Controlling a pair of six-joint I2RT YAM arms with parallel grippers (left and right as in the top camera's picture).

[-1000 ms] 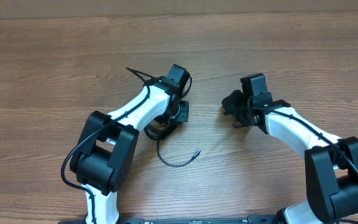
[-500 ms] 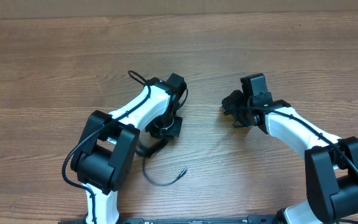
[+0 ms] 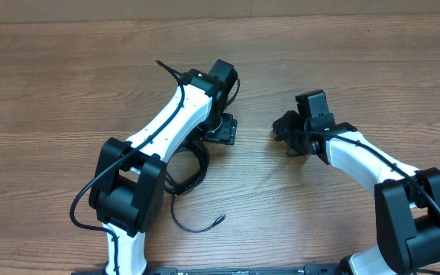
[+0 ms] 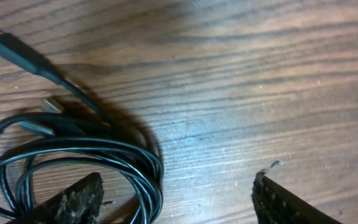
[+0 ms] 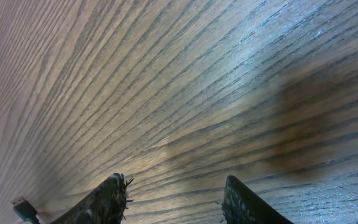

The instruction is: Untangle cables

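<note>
The wooden worktop (image 3: 67, 92) carries the cables (image 4: 98, 149), a loose black coil lying partly under the left arm (image 3: 166, 130). The left pincer (image 4: 176, 190) gapes wide and empty, one finger just beside the coil. The right pincer (image 5: 176, 190) stands part open over bare wood, holding nothing.

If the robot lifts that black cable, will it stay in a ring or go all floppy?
Probably floppy: the cable lies in loose, uneven loops. It likely feels light, being so thin. Its loose end would probably dangle and swing.
</note>
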